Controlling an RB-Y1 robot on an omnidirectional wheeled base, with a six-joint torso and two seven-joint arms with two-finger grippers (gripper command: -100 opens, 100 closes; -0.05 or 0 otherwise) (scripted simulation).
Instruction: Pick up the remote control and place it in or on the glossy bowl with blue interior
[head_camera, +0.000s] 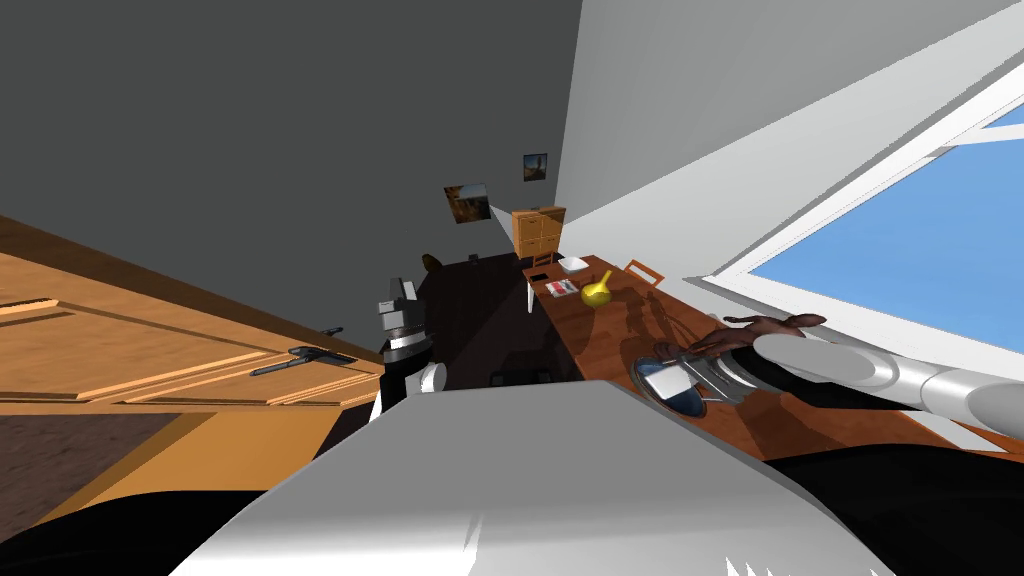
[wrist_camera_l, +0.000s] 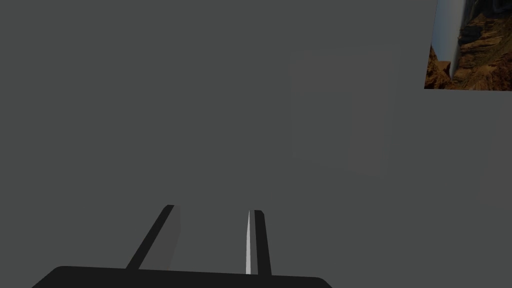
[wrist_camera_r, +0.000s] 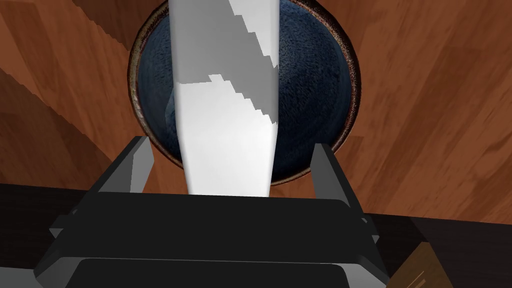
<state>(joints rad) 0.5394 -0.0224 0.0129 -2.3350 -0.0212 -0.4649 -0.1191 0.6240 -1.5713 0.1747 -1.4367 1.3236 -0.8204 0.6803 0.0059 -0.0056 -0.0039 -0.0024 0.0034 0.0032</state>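
A plain white, long remote control (wrist_camera_r: 225, 100) lies between my right gripper's fingers, over the dark bowl with a blue interior (wrist_camera_r: 320, 100). My right gripper (wrist_camera_r: 231, 146) is open: both fingers stand clear of the remote's sides. The bowl rests on a brown wooden table (wrist_camera_r: 425, 125). The head view has the bowl (head_camera: 690, 405) near the table's close end, the white remote (head_camera: 664, 382) in it and my right gripper (head_camera: 700, 370) right above. My left gripper (wrist_camera_l: 215, 210) is open with nothing in it, held up at the left beside my chest.
Farther along the table (head_camera: 620, 320) are a yellow object (head_camera: 597, 290), a red and white book (head_camera: 562, 288) and a white dish (head_camera: 573, 264). A wooden cabinet (head_camera: 538, 230) stands at the far end. A window (head_camera: 900, 250) runs along the right.
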